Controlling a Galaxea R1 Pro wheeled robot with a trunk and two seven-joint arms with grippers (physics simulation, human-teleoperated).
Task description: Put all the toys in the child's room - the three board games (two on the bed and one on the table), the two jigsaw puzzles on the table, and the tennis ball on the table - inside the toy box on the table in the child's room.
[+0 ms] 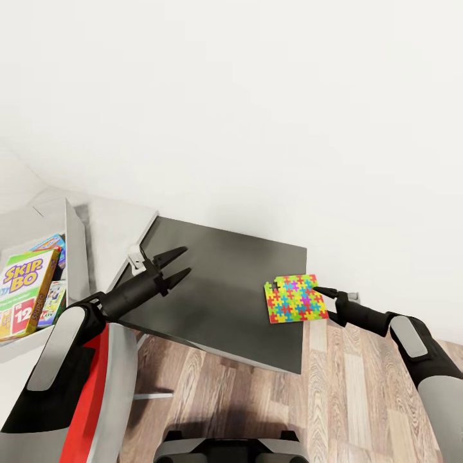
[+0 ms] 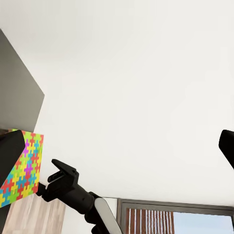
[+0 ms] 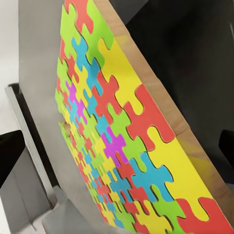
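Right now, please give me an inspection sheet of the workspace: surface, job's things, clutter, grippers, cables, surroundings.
Surface: dark grey desk wing, pale desk top beside it.
Job's things: jigsaw puzzle at the wing's corner, partly over the edge; toy box with game boxes inside.
Clutter: nothing seen.
Grippers: left gripper open above the wing, empty; right gripper at the puzzle's edge, open, not holding it.
Cables: nothing seen.
Surroundings: white wall, wood-plank floor.

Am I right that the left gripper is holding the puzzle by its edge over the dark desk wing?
Not quite. The right gripper is open at the puzzle's edge, not holding it; the head view shows it. The left gripper hangs open and empty.
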